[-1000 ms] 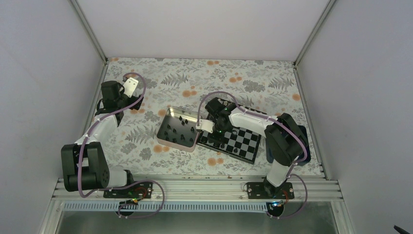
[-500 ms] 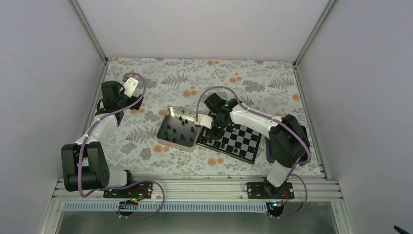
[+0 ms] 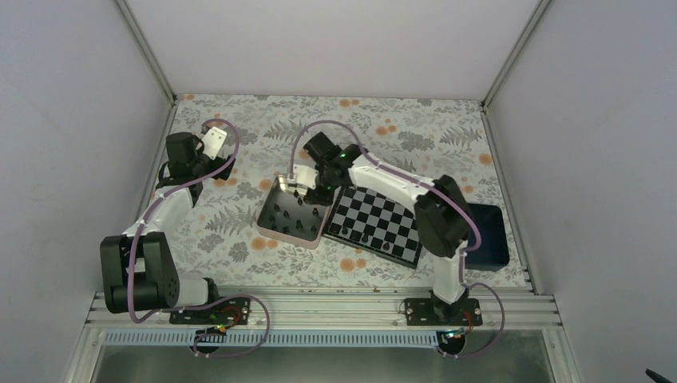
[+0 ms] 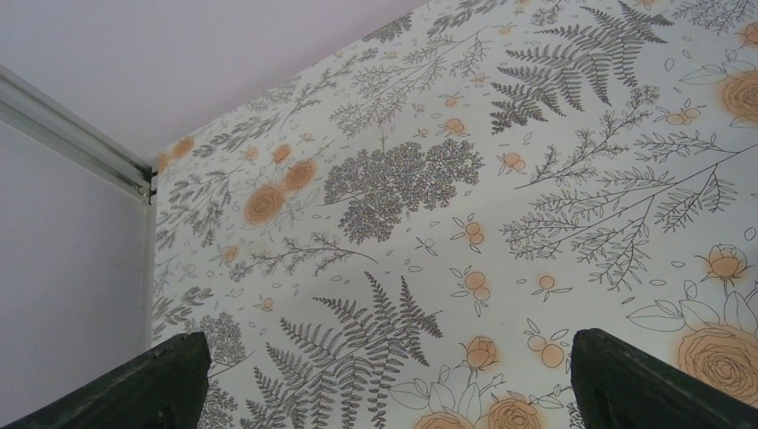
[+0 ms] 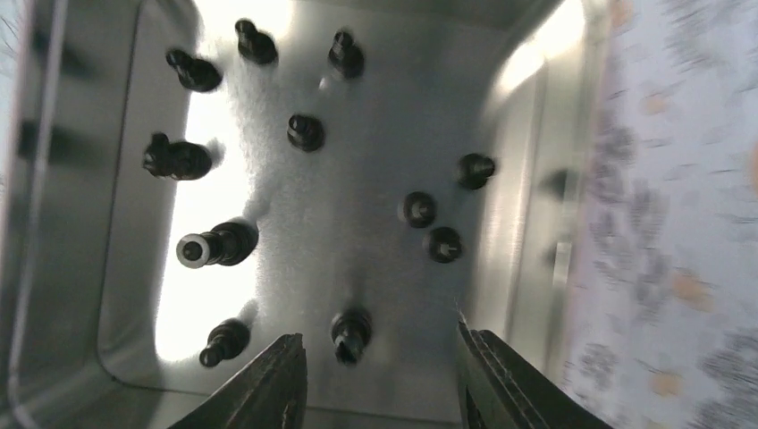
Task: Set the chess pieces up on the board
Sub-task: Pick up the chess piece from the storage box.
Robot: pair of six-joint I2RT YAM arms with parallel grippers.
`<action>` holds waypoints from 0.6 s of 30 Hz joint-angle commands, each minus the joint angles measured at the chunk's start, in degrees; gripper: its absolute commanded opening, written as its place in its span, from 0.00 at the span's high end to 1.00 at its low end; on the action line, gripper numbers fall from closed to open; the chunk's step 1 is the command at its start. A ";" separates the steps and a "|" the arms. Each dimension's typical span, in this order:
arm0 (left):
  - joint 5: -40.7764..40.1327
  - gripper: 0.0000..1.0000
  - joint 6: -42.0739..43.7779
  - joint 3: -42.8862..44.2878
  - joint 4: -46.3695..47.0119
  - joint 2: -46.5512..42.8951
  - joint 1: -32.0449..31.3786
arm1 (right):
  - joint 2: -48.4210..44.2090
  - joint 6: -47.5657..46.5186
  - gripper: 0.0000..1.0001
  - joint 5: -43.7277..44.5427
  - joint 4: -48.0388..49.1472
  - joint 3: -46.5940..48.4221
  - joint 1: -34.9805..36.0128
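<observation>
Chess pieces (image 5: 417, 208) are nowhere near the left end effector (image 4: 384, 384), which hangs at the far left over bare floral table (image 4: 447, 134) with its fingers spread wide and nothing between them. Moving right, about a dozen of the tiny black figures sit in the silver tin (image 3: 287, 236), all standing upright. The right end effector (image 5: 380, 375) hovers over the tin's far end, its jaws parted and empty, with one figure just ahead of the gap. Further right lies the board (image 3: 379, 219), touching or almost touching the tin, with what look like a few dark figures along its near edge. A dark blue tray (image 3: 487, 235) sits beyond it.

The risks seem to come from crowding. One finger is close to the tin's wall, so a straight descent could catch the rim and shove the tin against the board, upsetting anything standing there. The figures are small and near one another, so closing jaws could knock a neighbour over or pinch a piece off-centre and flick it away.
</observation>
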 commanded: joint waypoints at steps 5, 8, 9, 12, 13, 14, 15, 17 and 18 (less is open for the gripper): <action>0.00 0.00 0.61 -0.45 1.68 -0.84 0.31 | 7.29 -0.53 0.55 7.28 -1.79 1.09 2.33; -0.03 0.00 0.56 -0.49 1.67 -0.94 0.31 | 7.12 -0.50 0.54 9.07 -0.75 -0.47 2.49; -0.03 0.00 0.51 -0.43 1.66 -0.94 0.31 | 7.12 -0.54 0.54 9.26 -0.69 -0.77 2.53; 0.06 0.00 0.55 -0.48 1.58 -0.87 0.29 | 7.82 -0.62 0.54 9.56 -0.84 -1.14 2.55; 0.06 0.00 0.55 -0.48 1.57 -0.86 0.33 | 8.04 -0.69 0.55 9.52 -0.86 -1.13 2.54; 0.08 0.00 0.54 -0.48 1.60 -0.88 0.31 | 8.28 -0.80 0.57 9.49 -0.82 -1.10 2.58; 0.08 0.00 0.53 -0.53 1.51 -0.95 0.31 | 8.52 -0.81 0.58 9.29 -0.73 -0.97 2.62; 0.11 0.00 0.62 -0.57 1.50 -1.03 0.31 | 8.86 -1.02 0.59 8.69 -0.68 -0.71 2.62; 0.09 0.00 0.64 -0.55 1.49 -1.03 0.31 | 8.97 -1.07 0.60 8.28 -0.68 -0.54 2.63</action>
